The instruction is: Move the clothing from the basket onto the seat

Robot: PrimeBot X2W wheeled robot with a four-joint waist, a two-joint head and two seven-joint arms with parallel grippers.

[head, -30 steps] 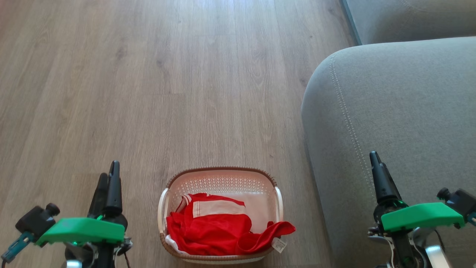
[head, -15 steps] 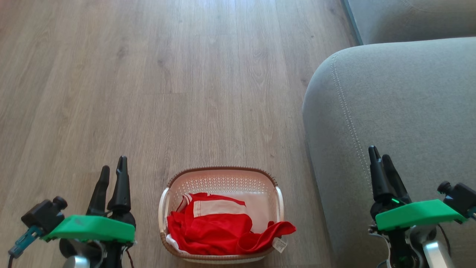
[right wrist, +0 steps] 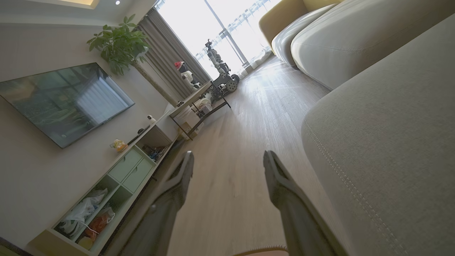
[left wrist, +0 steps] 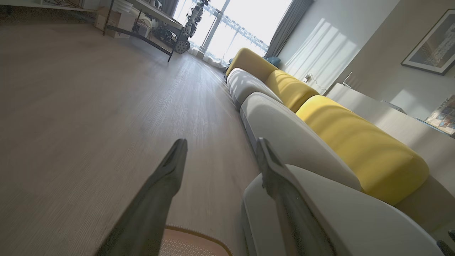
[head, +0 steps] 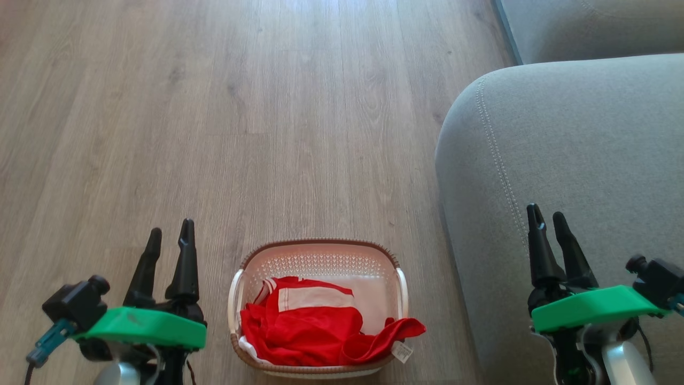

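The cream basket [head: 318, 256] with a brown rim sits on the wood floor at the bottom middle of the head view. Bright red clothing [head: 315, 331] with a white panel lies crumpled inside it, one fold and a white tag draped over the right rim. The grey seat [head: 577, 149] fills the right side. My left gripper [head: 171, 231] hovers left of the basket, open and holding nothing. My right gripper [head: 546, 213] hangs over the seat's front edge, open too. The basket's rim [left wrist: 199, 238] peeks in at the bottom of the left wrist view.
Bare wood floor [head: 240, 107] stretches ahead and to the left. A second grey cushion [head: 588, 27] lies beyond the seat. Yellow back cushions [left wrist: 359, 142] line the sofa. A TV [right wrist: 64, 99], a low cabinet [right wrist: 117, 185] and a metal-legged table [right wrist: 199, 106] stand along the left wall.
Both grippers have risen a little in the head view and turned, so the two fingers of each now show apart. The basket and clothing have not moved.
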